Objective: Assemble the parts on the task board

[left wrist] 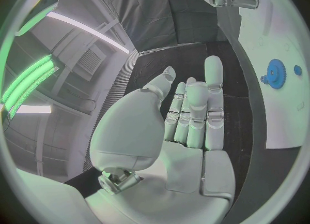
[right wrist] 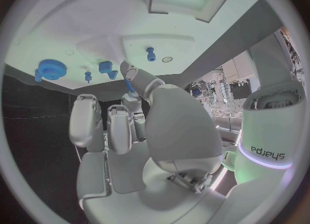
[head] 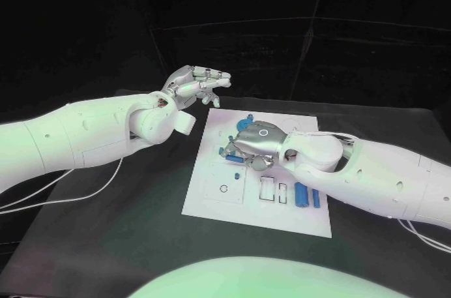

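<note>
Right hand over the task board, pinching a slim blue peg at the fingertips. Probably light, rigid, smooth plastic: grip mid-shaft, lightly. Left hand open, raised clear beyond the board.

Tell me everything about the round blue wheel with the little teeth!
The blue gear is a flat, round plastic-looking piece with small teeth all round its rim and a raised hub in the middle. It lies flat on the white task board, near the edge that faces the left hand, with smaller blue parts close beside it. Neither hand touches it; the right hand works nearby.
</note>
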You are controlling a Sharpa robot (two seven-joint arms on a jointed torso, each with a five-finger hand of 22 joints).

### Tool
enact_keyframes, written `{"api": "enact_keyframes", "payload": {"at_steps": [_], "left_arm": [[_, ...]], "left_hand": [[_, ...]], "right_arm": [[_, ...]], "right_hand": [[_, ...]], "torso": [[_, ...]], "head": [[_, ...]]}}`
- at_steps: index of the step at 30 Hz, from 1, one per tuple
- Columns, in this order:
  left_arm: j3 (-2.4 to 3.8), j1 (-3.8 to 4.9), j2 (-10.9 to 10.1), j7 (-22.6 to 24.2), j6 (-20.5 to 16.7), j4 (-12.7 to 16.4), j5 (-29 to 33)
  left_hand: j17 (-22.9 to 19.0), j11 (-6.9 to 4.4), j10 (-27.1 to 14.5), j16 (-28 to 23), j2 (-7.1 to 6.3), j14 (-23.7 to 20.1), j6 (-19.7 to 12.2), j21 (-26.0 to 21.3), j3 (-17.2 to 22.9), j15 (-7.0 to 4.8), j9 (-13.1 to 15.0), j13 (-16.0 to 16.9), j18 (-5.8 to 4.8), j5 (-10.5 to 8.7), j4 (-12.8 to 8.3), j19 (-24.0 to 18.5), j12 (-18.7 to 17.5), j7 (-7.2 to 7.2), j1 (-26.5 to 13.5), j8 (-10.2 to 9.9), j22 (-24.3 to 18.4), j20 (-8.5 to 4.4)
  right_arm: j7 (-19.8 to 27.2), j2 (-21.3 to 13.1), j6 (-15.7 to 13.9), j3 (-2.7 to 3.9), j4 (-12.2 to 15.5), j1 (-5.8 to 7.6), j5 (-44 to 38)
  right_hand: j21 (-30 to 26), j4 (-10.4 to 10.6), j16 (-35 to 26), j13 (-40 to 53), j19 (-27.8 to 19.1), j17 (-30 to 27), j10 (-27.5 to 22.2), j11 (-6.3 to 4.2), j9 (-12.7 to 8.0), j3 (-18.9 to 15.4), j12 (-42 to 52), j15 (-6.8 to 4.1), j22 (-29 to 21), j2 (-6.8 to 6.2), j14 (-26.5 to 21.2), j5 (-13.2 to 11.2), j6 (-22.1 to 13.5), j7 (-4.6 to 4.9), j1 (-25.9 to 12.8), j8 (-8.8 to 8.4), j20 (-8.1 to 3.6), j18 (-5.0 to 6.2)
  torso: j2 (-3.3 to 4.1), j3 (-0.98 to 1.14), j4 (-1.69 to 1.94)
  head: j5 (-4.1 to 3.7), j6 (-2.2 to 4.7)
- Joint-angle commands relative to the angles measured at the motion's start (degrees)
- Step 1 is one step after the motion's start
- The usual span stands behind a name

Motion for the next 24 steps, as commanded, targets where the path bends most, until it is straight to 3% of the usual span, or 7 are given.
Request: {"api": "enact_keyframes", "payload": {"at_steps": [1,7,11,16,24], "left_arm": [[-0.23,0.06,-0.40,0.67,0.53,-0.04,0.20],[-1.55,-0.02,-2.10,1.91,1.32,0.05,-0.41],[-2.34,-0.20,-3.45,2.61,2.25,0.25,-3.83],[-2.83,-0.41,-4.83,2.84,3.01,0.74,-9.84],[-3.07,-0.62,-6.59,2.00,2.47,1.73,-24.79]], "left_hand": [[-0.22,0.14,-0.43,-0.26,-0.55,-0.41,-0.44,-0.39,-0.44,-0.04,-0.05,-0.07,0.74,0.20,0.02,-0.02,0.28,0.17,-0.08,0.24,-0.12,0.32],[-2.51,-0.01,-1.03,-1.46,-1.53,-1.71,-1.30,-1.06,-1.63,-0.05,-0.13,-0.09,0.77,0.19,-0.68,-0.53,0.83,-0.24,0.59,0.27,-0.56,0.37],[-6.58,0.00,-2.63,-4.03,-1.79,-4.69,-2.65,-2.22,-2.56,0.07,-0.27,-0.34,0.73,0.19,-1.41,-1.93,0.77,-0.55,1.40,0.01,-1.19,0.49],[-7.70,0.25,-4.14,-5.78,-1.63,-7.34,-3.34,-3.96,-3.70,0.38,-0.22,-0.51,0.70,0.19,-2.48,-3.92,1.09,-0.43,2.62,0.29,-2.23,0.77],[-10.79,0.82,-7.06,-11.27,-1.49,-12.93,-4.62,-7.18,-5.55,1.26,-0.25,-0.79,0.59,0.17,-4.20,-7.77,1.55,-0.29,4.16,0.67,-4.26,1.55]], "right_arm": [[0.36,-0.76,-3.01,0.05,0.94,0.09,4.22],[0.53,-3.11,-5.08,0.07,2.48,0.07,8.72],[0.77,-4.57,-6.19,0.08,3.26,0.07,11.08],[0.95,-5.76,-6.95,0.08,3.99,0.06,12.98],[1.10,-7.25,-7.66,0.07,5.25,0.04,15.00]], "right_hand": [[0.29,0.16,0.11,0.01,0.23,6.21,0.29,0.16,0.05,-0.35,0.31,0.43,2.52,-0.14,3.41,0.16,3.24,3.09,-0.40,0.17,0.05,-0.19],[0.26,0.30,0.09,-0.14,0.21,6.19,0.17,0.24,0.02,-0.54,0.23,0.49,2.49,-0.17,3.40,0.17,3.26,3.18,-0.53,0.12,0.10,-0.19],[0.22,0.37,0.04,-0.23,0.19,6.09,0.10,0.27,-0.01,-0.64,0.17,0.52,2.46,-0.19,3.38,0.17,3.24,3.23,-0.60,0.07,0.13,-0.18],[0.20,0.45,-0.01,-0.28,0.18,6.01,0.05,0.32,-0.03,-0.75,0.14,0.56,2.44,-0.19,3.36,0.19,3.25,3.30,-0.66,0.03,0.17,-0.17],[0.16,0.52,-0.03,-0.30,0.14,5.97,0.03,0.36,-0.04,-0.83,0.13,0.59,2.40,-0.19,3.35,0.19,3.27,3.36,-0.70,0.01,0.20,-0.16]], "torso": [[-0.02,0.02,0.01],[-0.06,0.00,-0.01],[-0.07,-0.02,0.00],[-0.06,-0.01,0.07],[-0.03,0.00,0.06]], "head": [[-0.08,0.20],[-0.35,0.72],[-0.67,1.26],[-1.01,1.71],[-1.24,2.36]]}}
